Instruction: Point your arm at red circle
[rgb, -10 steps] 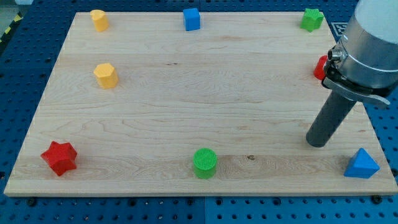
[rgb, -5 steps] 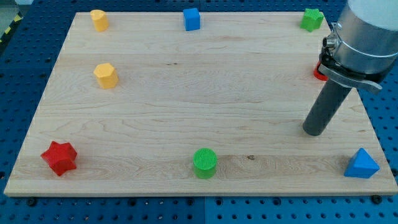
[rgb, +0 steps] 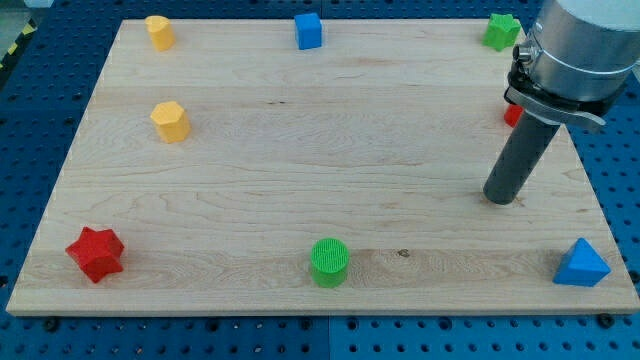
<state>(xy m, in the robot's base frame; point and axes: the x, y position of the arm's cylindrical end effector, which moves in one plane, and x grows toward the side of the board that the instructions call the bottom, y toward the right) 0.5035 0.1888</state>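
Note:
The red circle (rgb: 512, 115) sits near the board's right edge, mostly hidden behind my arm; only a small red sliver shows. My tip (rgb: 499, 197) rests on the board below and slightly left of it, apart from it. A red star (rgb: 95, 253) lies at the bottom left.
A green circle (rgb: 329, 262) sits at the bottom middle and a blue triangle (rgb: 581, 264) at the bottom right. A green star (rgb: 501, 31), a blue cube (rgb: 308, 30) and a yellow block (rgb: 159, 31) line the top edge. A yellow hexagon (rgb: 170, 121) sits at the left.
My tip has moved up and slightly left, toward the red circle. My arm now covers more of the red circle. No block has moved.

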